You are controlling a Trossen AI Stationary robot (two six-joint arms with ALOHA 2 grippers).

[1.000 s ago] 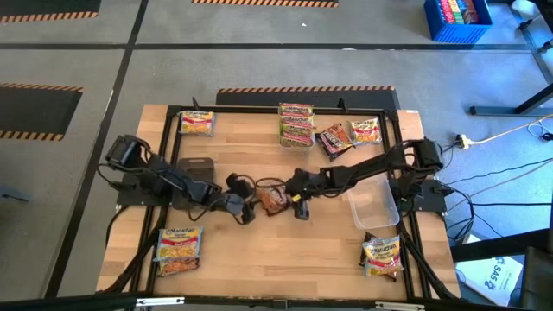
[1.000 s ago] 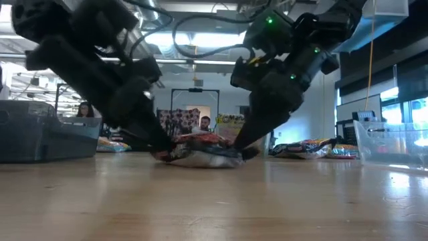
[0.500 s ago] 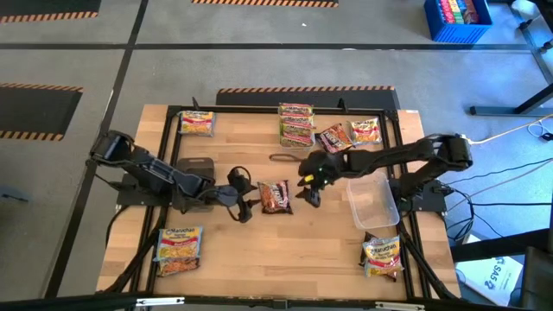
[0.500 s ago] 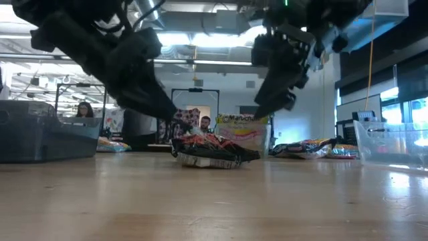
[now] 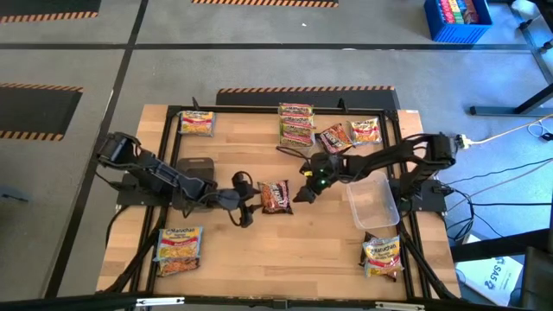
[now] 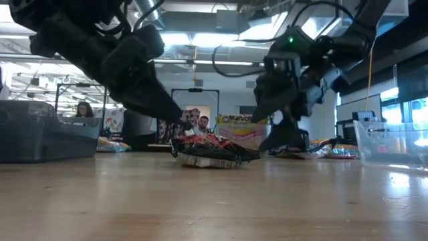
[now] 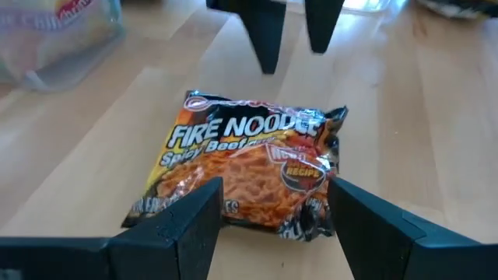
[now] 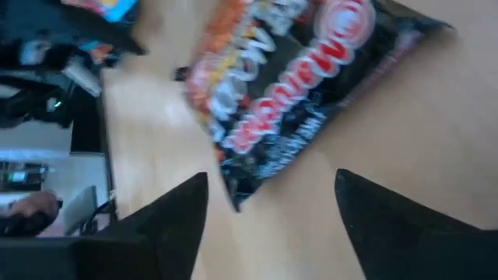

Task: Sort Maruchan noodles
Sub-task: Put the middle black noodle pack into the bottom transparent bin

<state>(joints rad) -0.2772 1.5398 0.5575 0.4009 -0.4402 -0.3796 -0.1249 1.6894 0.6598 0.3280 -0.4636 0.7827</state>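
Mid-table between the two arms: dark Fire Noodle packet (image 5: 275,196), flat on the wood, long axis running away from the front edge. Left gripper (image 5: 244,203) just beside it, fingers spread and empty (probably the nearer). Right gripper (image 5: 304,189) near the opposite side, spread, empty.

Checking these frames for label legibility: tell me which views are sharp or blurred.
Left wrist view: sharp, the dark Fire Noodle packet reads clearly. Right wrist view: motion-smeared, packet lettering streaked. Low view: backlit by ceiling lights, arms near-silhouettes.
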